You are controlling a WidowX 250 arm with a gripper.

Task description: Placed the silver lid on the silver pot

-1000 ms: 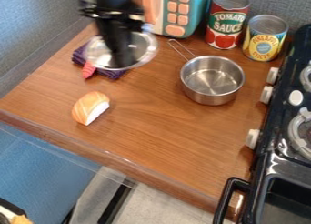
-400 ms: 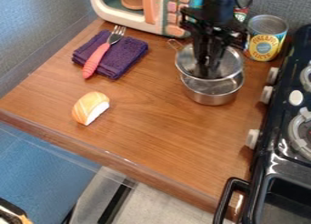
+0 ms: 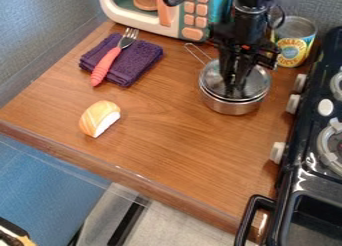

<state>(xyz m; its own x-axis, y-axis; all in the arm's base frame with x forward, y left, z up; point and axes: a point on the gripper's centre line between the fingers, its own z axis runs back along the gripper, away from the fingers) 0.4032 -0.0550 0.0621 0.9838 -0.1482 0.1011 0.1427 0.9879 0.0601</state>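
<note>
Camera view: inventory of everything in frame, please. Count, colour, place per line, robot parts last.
round metal lid: 1, silver, on the pot
round metal pot with wire handle: 1, silver, right part of counter
folded cloth towel: 1, purple, upper left of counter
fork: 1, red-pink handle, silver tines, on the towel
toy sushi piece: 1, orange and white, left part of counter
boxy toy microwave: 1, white, teal and peach, back of counter
cylindrical can: 1, yellow and blue label, back right
toy stove: 1, black, right edge
flat wood-look counter: 1, brown, centre
robot gripper: 1, black, over the lid
</note>
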